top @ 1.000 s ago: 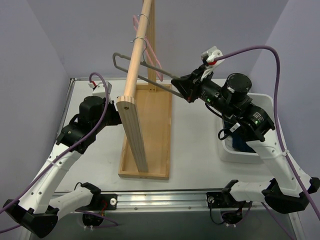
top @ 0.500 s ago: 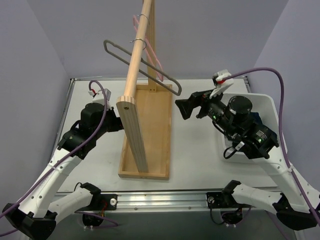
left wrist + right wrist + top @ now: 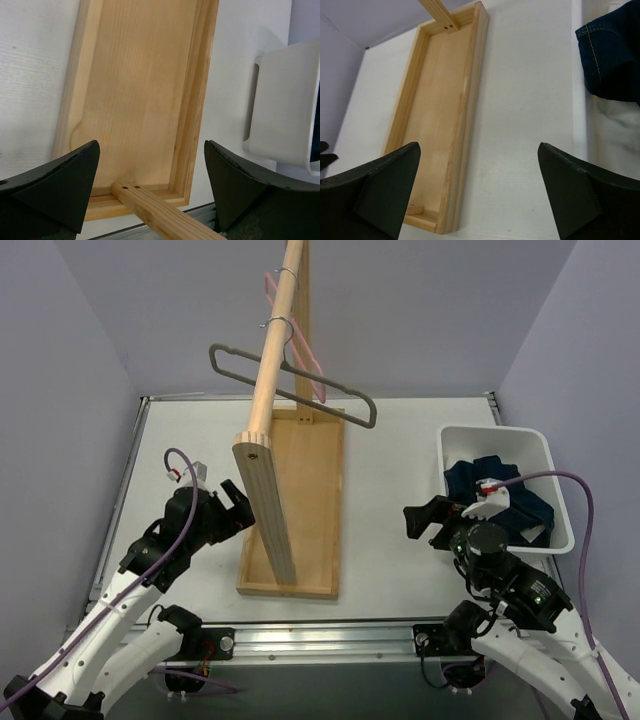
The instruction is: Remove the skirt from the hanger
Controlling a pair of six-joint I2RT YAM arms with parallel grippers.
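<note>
The grey hanger (image 3: 371, 412) hangs bare on the wooden rod (image 3: 272, 350), with nothing touching it. The dark blue denim skirt (image 3: 500, 498) lies crumpled in the white bin (image 3: 495, 433) at the right; its stitched edge (image 3: 615, 60) shows in the right wrist view. My right gripper (image 3: 425, 520) (image 3: 479, 195) is open and empty, well above the table between the rack and the bin. My left gripper (image 3: 232, 502) (image 3: 150, 190) is also open and empty, close to the left of the rack's near upright.
The wooden rack stands mid-table on its tray base (image 3: 315, 500) (image 3: 135, 100) (image 3: 440, 125), with a tall near upright (image 3: 265, 510). A pink hanger (image 3: 305, 350) hangs further back on the rod. Purple walls close in the left, right and back.
My right gripper opened, let go of the grey hanger and drew back down toward its base. The hanger swung back level on the rod. My left arm also pulled back and lower.
</note>
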